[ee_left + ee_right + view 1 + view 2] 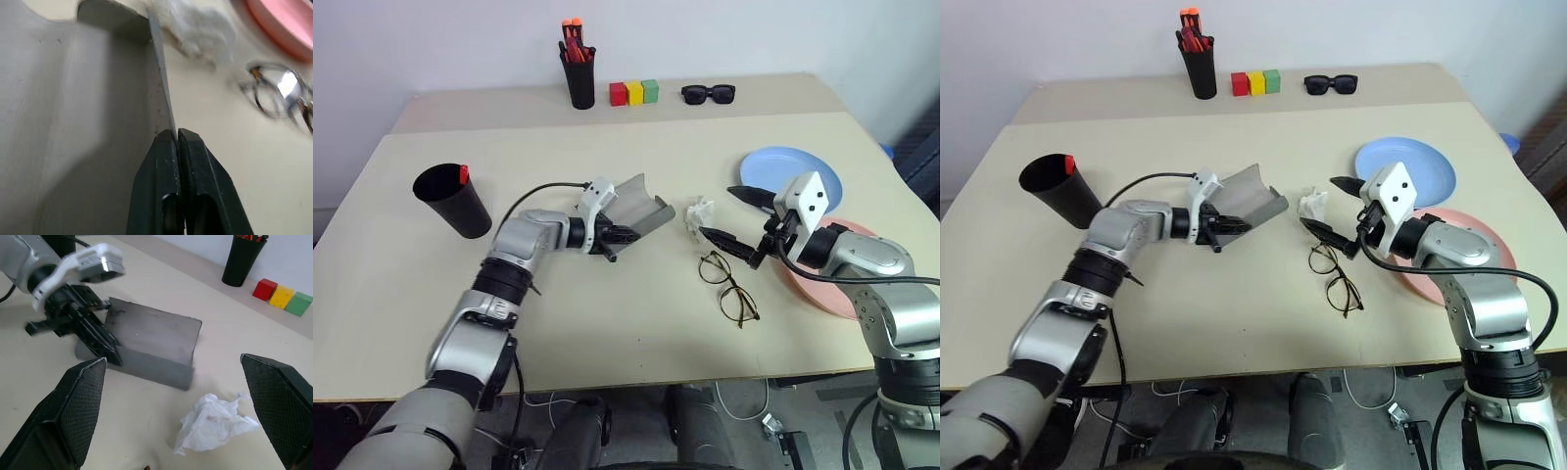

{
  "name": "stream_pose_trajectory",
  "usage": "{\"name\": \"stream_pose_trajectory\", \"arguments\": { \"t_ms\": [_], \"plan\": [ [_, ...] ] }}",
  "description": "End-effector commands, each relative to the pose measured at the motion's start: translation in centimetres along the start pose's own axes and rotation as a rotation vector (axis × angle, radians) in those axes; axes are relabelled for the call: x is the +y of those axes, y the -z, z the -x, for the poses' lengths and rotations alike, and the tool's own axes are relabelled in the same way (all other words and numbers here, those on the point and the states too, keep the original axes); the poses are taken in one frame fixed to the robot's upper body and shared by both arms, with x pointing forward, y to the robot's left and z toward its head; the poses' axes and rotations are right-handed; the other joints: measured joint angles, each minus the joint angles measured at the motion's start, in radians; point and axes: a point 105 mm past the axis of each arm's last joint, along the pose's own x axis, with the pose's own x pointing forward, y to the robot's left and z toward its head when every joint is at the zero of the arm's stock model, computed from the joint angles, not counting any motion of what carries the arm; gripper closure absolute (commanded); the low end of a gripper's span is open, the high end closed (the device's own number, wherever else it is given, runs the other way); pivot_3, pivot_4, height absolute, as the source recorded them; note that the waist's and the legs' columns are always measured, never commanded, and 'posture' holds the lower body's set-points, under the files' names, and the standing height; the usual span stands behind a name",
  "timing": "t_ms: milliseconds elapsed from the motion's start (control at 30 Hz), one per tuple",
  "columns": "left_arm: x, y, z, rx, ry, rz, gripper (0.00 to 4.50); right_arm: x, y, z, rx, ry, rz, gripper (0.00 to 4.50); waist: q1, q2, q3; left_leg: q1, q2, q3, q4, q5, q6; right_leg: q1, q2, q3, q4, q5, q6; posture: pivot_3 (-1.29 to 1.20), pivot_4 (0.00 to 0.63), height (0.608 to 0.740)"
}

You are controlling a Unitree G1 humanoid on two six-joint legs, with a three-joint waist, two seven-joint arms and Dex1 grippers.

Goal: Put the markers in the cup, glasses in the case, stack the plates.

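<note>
Left gripper (pixel 619 235) is clamped shut on the near edge of the case (pixel 641 208), which lies mid-table with its hollow side up. Right gripper (pixel 736 219) stands wide apart, holding nothing, just right of the case. A crumpled tissue (pixel 699 214) lies between its fingers; the glasses (pixel 728 286) rest folded nearer. Blue plate (pixel 803 166) and pink plate (pixel 826 292) sit at right, unstacked. Cup (pixel 452 201) stands at left, a red marker (pixel 464 173) inside.

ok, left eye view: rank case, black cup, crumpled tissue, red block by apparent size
1. case
2. black cup, close to the case in apparent size, so that order is unsure
3. crumpled tissue
4. red block, though it sits farthest back
</note>
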Motion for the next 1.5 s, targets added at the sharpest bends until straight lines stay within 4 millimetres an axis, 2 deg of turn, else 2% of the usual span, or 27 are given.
{"name": "stream_pose_trajectory", "arguments": {
  "t_ms": [33,167,267,333,533,633,733,767,800,967,1100,1233,1300,1367,1500],
  "plan": [
    [-1.3,-0.9,2.7,0.014,0.150,-0.165,4.45,-0.2,-1.5,-0.2,-0.047,-0.003,0.057,0.00,0.001,0.000,0.000,0.000,0.000,0.000,0.000,0.000,0.000,0.000,0.000,0.000,0.000,0.000,0.000,0.00,0.150,0.740],
    [-1.3,0.2,5.6,0.066,0.257,-0.248,4.45,-0.4,-1.5,-0.3,-0.049,-0.007,0.063,0.00,0.003,0.000,0.000,0.000,0.000,0.000,0.000,0.000,0.000,0.000,0.000,0.000,0.000,0.000,0.000,0.00,0.150,0.740],
    [-1.3,0.3,6.6,0.056,0.311,-0.282,4.45,-0.4,-1.5,-0.5,-0.049,-0.012,0.064,0.00,0.010,0.000,0.000,0.000,0.000,0.000,0.000,0.000,0.000,0.000,0.000,0.000,-0.001,0.000,0.000,0.00,0.150,0.740],
    [-1.1,1.3,7.3,0.114,0.335,-0.339,4.45,-0.4,-1.4,-0.6,-0.045,-0.015,0.067,0.00,0.009,0.000,0.000,-0.001,0.000,-0.001,0.000,0.000,0.000,0.000,0.000,0.000,-0.001,0.000,0.000,0.00,0.150,0.740],
    [-1.2,2.9,7.3,0.191,0.370,-0.442,4.45,-0.9,-0.6,-1.1,0.015,0.006,0.065,0.00,0.002,0.000,0.000,-0.001,0.000,0.000,0.000,0.000,0.000,0.000,0.000,0.000,0.000,0.000,0.000,0.00,0.150,0.740],
    [-1.1,2.9,6.8,0.172,0.363,-0.442,4.45,-1.7,0.0,-1.4,0.057,0.047,0.049,0.00,0.003,0.000,0.000,0.000,0.000,0.000,0.000,0.000,0.000,0.000,0.000,0.000,0.000,0.000,0.000,0.00,0.150,0.740],
    [-1.2,2.9,6.5,0.149,0.370,-0.445,3.58,-2.5,0.2,-1.8,0.098,0.084,0.040,0.00,0.004,0.000,0.000,-0.001,0.000,0.000,0.000,0.000,0.000,0.000,0.000,0.000,0.000,0.000,0.000,0.00,0.150,0.740],
    [-1.3,2.8,6.4,0.142,0.373,-0.442,2.98,-2.6,0.3,-1.9,0.106,0.090,0.040,0.00,0.004,0.000,0.000,-0.001,0.000,0.000,0.000,0.000,0.000,0.000,0.000,0.000,0.000,0.000,0.000,0.00,0.150,0.740],
    [-1.3,2.7,6.5,0.136,0.369,-0.438,2.69,-2.6,0.2,-2.1,0.111,0.091,0.033,0.00,0.004,0.000,0.000,-0.001,0.000,0.000,0.000,0.000,0.000,0.000,0.000,0.000,0.000,0.000,0.000,0.00,0.150,0.740],
    [-1.1,2.0,6.6,0.105,0.329,-0.433,0.03,-2.7,0.3,-2.4,0.115,0.096,0.034,0.00,0.002,0.000,0.000,-0.001,0.000,0.000,0.000,0.000,0.001,0.000,0.000,0.000,0.000,0.000,0.000,0.00,0.150,0.740],
    [-1.8,0.1,7.3,-0.016,0.317,-0.441,0.03,-2.1,1.0,-1.0,0.169,0.025,-0.049,0.00,0.003,0.000,0.000,-0.001,0.000,0.000,0.000,0.000,0.001,0.000,0.000,0.000,0.000,0.000,0.000,0.00,0.150,0.740],
    [-3.2,-1.5,8.8,-0.150,0.315,-0.385,0.03,-0.7,0.8,1.9,0.272,-0.058,-0.145,0.00,0.004,0.000,0.000,-0.001,0.002,-0.001,0.000,0.000,0.001,0.000,0.000,0.000,0.000,0.000,0.000,0.00,0.150,0.740],
    [-3.9,-1.9,9.5,-0.207,0.312,-0.370,0.03,-0.8,0.9,2.6,0.327,-0.031,-0.166,0.00,0.000,0.000,0.000,-0.001,0.002,-0.001,0.000,-0.001,0.001,-0.001,0.000,0.000,0.000,0.000,0.000,0.00,0.150,0.740],
    [-4.8,-1.7,10.5,-0.249,0.326,-0.355,0.03,-0.8,1.9,3.4,0.424,0.020,-0.184,0.00,-0.001,0.000,0.000,0.000,0.003,-0.001,0.000,-0.001,0.002,-0.001,0.000,0.002,-0.001,0.000,0.000,0.00,0.150,0.740],
    [-6.0,-1.0,12.4,-0.334,0.323,-0.311,0.03,1.8,2.7,4.5,0.533,-0.006,-0.289,0.00,0.003,0.000,0.000,0.000,0.006,0.000,0.000,-0.001,0.002,0.000,0.002,0.002,-0.001,0.000,0.000,0.00,0.150,0.740]
  ]
}}
